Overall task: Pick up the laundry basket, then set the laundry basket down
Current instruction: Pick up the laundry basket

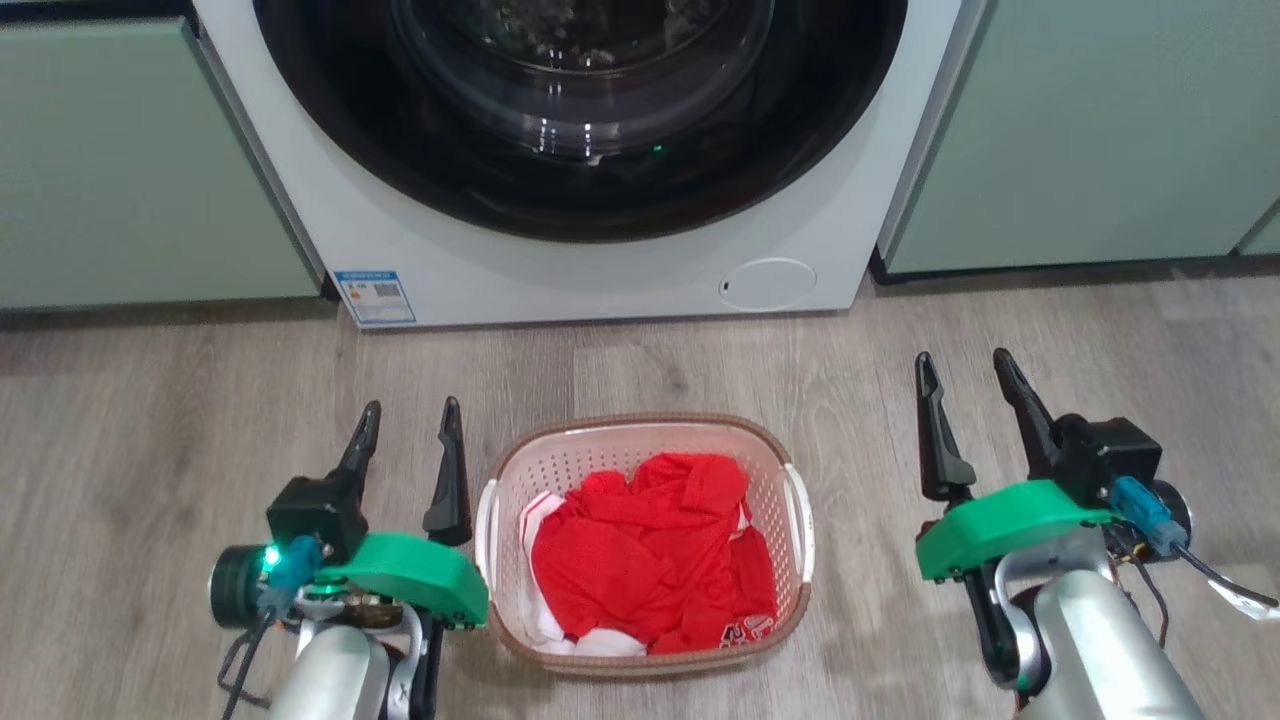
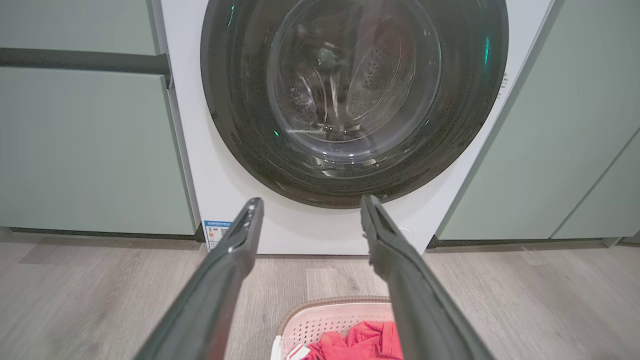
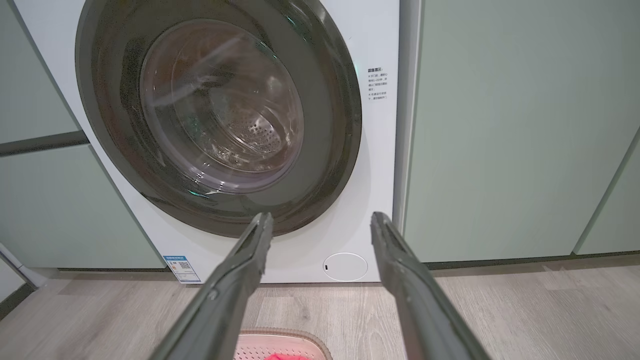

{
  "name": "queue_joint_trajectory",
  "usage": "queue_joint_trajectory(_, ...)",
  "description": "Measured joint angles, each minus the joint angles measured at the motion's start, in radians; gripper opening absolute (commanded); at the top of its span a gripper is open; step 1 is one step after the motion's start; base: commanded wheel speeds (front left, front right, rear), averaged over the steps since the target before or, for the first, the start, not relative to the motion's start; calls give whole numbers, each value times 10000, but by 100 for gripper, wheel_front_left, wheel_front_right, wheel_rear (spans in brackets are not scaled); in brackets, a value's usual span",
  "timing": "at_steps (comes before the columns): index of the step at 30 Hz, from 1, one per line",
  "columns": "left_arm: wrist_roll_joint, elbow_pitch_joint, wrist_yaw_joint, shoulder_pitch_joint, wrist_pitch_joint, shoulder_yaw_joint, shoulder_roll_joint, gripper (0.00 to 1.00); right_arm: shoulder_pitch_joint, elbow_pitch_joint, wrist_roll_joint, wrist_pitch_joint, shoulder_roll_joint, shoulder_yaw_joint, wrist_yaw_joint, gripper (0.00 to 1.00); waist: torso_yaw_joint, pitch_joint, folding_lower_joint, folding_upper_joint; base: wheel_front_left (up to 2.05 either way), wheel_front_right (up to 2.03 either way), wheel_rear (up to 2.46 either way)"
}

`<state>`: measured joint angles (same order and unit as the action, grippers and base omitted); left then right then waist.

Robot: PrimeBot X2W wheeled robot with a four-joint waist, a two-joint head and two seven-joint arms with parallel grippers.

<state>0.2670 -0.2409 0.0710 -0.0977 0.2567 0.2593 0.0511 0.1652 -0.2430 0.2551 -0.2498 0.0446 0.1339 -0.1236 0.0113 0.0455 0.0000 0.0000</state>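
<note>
The laundry basket [image 1: 772,465] stands on the wood floor between my arms, cream with perforated walls, a brown rim and white side handles. Red and white clothes [image 1: 650,555] fill it. My left gripper [image 1: 412,412] is open just left of the basket, its inner finger close beside the left handle [image 1: 486,520], touching nothing. My right gripper [image 1: 967,363] is open further off to the basket's right, with bare floor between. The left wrist view has the basket's far rim [image 2: 320,306] under the open left gripper [image 2: 310,202]. In the right wrist view, the basket's rim [image 3: 280,334] peeks below the open right gripper [image 3: 320,217].
A white front-loading washing machine [image 1: 590,270] with its dark round door [image 1: 580,110] shut stands right behind the basket. Pale green cabinets [image 1: 140,160] flank it on both sides. Wood floor [image 1: 160,420] spreads left and right of the arms.
</note>
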Motion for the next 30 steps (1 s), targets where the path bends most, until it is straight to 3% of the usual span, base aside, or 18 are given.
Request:
queue_joint_trajectory(9,-13,-1398,-2,-695,0,211,-21,100,824,-267,-347,0,0,-4,0,100,-7,1118,0,0,0,0,0)
queue_joint_trajectory(21,111,-4842,-372,-3133,-2,577,-107,100,2815,-2619,-788,560,56,-8,0,100,95,3348,2,0,0,0,0)
queue_joint_trajectory(30,267,-6700,-725,-4738,-2,940,-161,100,3972,-4564,-401,696,88,184,0,100,213,4687,0,0,0,0,0)
